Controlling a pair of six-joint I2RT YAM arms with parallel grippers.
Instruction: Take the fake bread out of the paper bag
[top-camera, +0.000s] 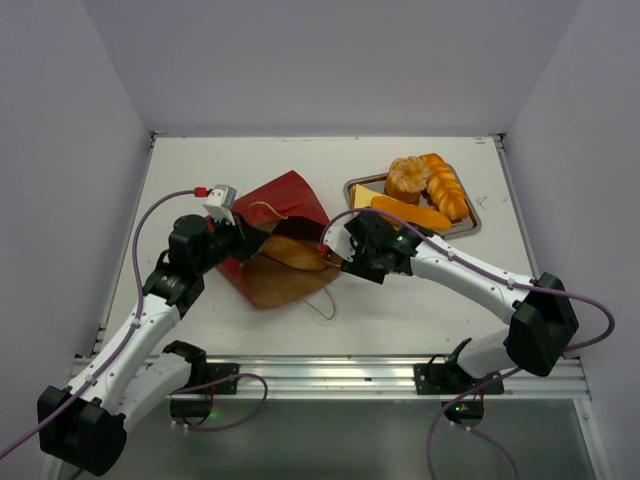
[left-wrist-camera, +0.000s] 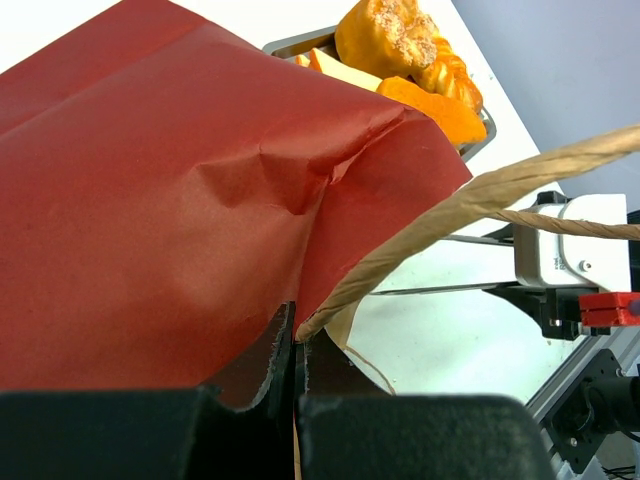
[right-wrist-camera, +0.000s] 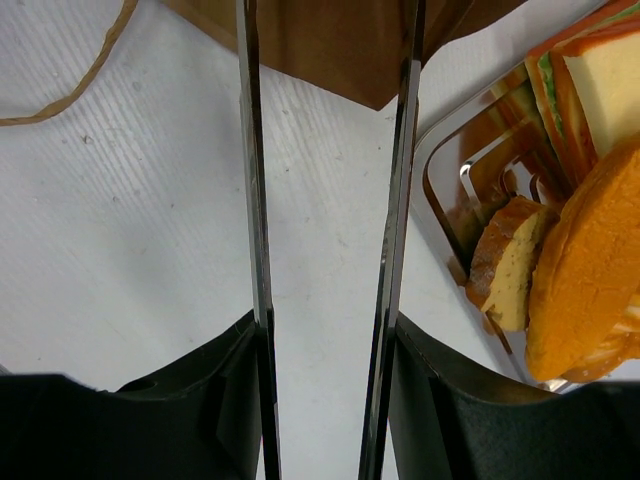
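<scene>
- Tightly closed, the left gripper pinches the red edge of the paper bag, just beside a string handle.
- The right gripper has its jaws apart with the bag's brown paper between their tips. Its tips reach the bag's brown mouth.
- The bag lies on its side between the arms, and one golden roll shows inside it.
- To the right, a metal tray holds a round bun, a braided loaf, a pale wedge and a long orange roll.

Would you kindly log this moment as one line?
left gripper: shut on paper bag | right gripper: open at bag mouth | bread inside
</scene>
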